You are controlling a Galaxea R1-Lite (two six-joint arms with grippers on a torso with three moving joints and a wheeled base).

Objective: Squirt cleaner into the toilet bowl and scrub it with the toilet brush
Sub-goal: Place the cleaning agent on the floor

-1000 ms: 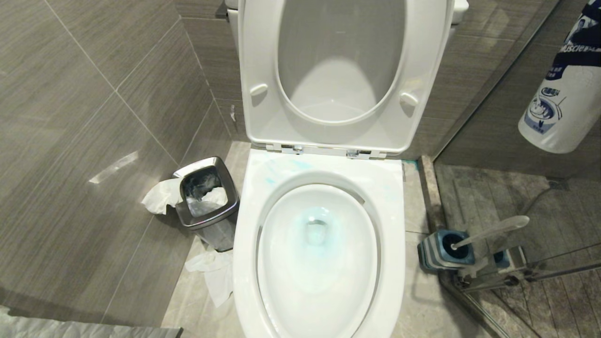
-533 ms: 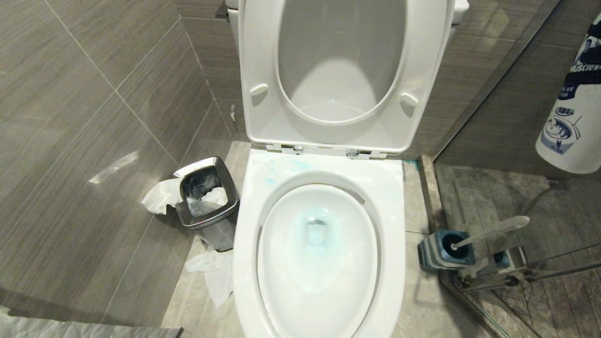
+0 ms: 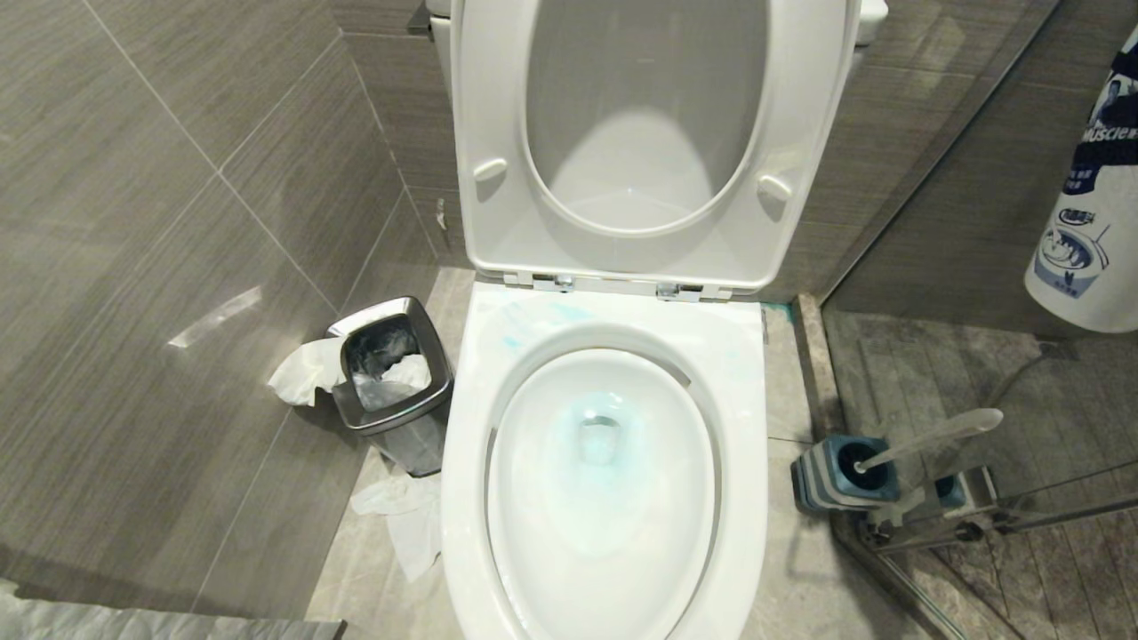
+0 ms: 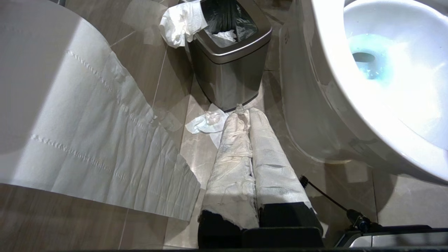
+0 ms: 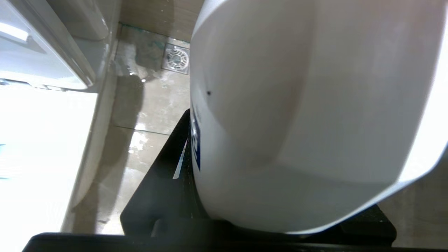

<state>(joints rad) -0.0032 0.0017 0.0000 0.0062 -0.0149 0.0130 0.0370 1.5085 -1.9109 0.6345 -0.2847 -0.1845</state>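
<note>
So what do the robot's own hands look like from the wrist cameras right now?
The left hand has two long fingers wrapped in whitish, wrinkled covering, torn at the bottom where a black body shows. A thin black cable runs beside it. Of the right hand only black parts show: an angular black finger and a black base.

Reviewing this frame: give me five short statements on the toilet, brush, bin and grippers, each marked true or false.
1. The toilet brush stands in its holder. True.
2. The seat is lowered over the toilet bowl. False: it is raised.
3. Blue cleaner tints the water in the bowl. True.
4. The right gripper is empty. False: it holds a white bottle.
5. The bin stands to the robot's right of the bowl. False: it stands to the left.
</note>
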